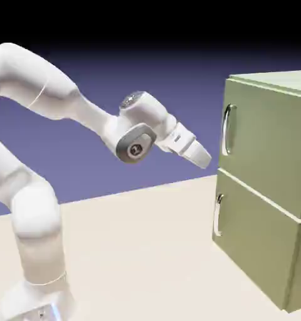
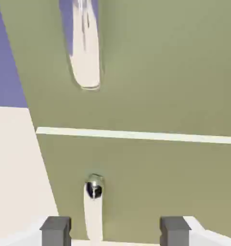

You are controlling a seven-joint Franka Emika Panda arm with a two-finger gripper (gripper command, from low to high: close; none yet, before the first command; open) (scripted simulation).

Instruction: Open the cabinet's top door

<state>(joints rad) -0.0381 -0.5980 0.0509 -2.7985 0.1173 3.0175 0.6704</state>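
Hand view: approach step; gripper (image 2: pixel 115 230), spread and empty, must rise to the top door (image 2: pixel 160 62) handle (image 2: pixel 86 53) ahead.

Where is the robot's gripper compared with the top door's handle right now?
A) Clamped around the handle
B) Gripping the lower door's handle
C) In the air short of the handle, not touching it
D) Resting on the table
C: in the exterior view the gripper hangs in the air, with a clear gap to the top door's handle, fingers apart and empty.
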